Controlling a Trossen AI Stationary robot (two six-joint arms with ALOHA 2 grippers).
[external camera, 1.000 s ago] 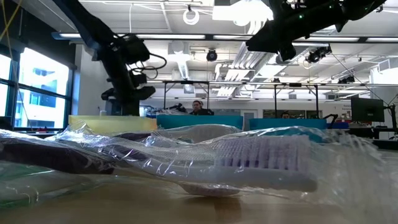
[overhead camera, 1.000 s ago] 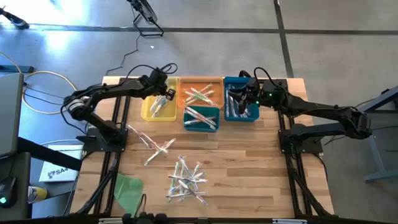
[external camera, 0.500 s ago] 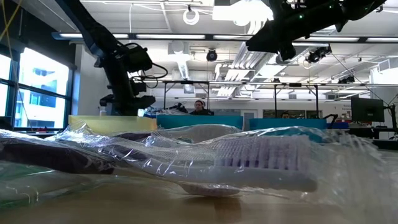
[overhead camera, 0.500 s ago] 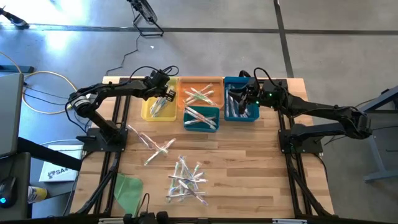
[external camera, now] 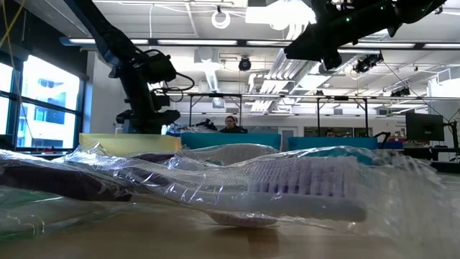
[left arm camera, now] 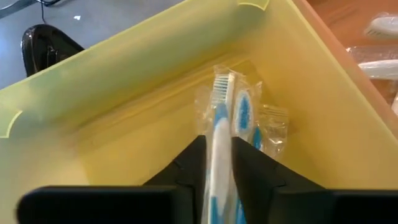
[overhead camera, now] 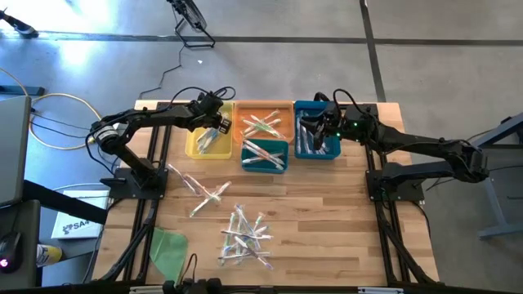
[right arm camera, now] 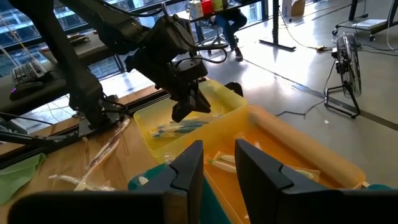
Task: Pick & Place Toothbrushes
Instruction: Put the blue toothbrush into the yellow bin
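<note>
Toothbrush, blue-and-white, plastic-wrapped, long axis toward 12 o'clock between left gripper fingers, let go, in yellow plastic bin. Right gripper: cannot tell.

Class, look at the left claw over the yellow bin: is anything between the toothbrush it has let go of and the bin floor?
Nothing visible blocks it. The left claw has a blue-and-white toothbrush loose between its fingers, inside the yellow bin. Only wrapped toothbrushes already dropped there lie beneath and beside it.
</note>
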